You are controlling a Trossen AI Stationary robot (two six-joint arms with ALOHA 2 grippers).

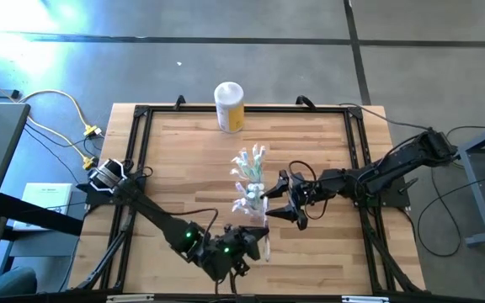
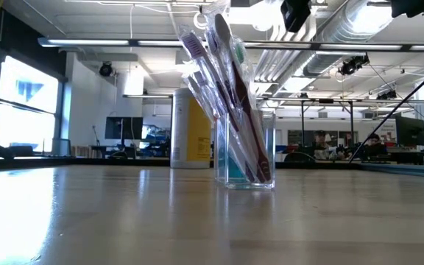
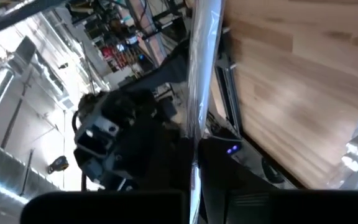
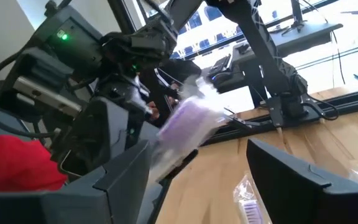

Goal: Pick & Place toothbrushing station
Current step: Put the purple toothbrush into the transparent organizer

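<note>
A small clear cup (image 2: 245, 158) stands upright on the wooden table, mid-table, with several wrapped toothbrushes (image 2: 219, 66) leaning in it; the high view shows the same cup (image 1: 251, 200). My left gripper (image 1: 251, 244) hovers near the table's front edge, just in front of the cup, shut on one wrapped toothbrush (image 3: 201, 93). My right gripper (image 1: 276, 204) stands open right beside the cup, on its right, pointing level toward it, with one end of the held toothbrush between its fingers (image 4: 129, 168). My left gripper pinches the wrapped toothbrush near its middle (image 3: 194, 177) between its two fingers. The rest of the brush sticks out on both sides of the fingers, across them. The brush (image 4: 185, 121) is lifted clear of the table.
A white-lidded yellow canister (image 1: 229, 106) stands upright near the table's far edge, behind the cup. A black frame (image 1: 133, 151) runs around the tabletop. One more wrapped toothbrush (image 4: 248, 205) shows just below my right gripper's fingers. Bare wood lies left and right of the cup.
</note>
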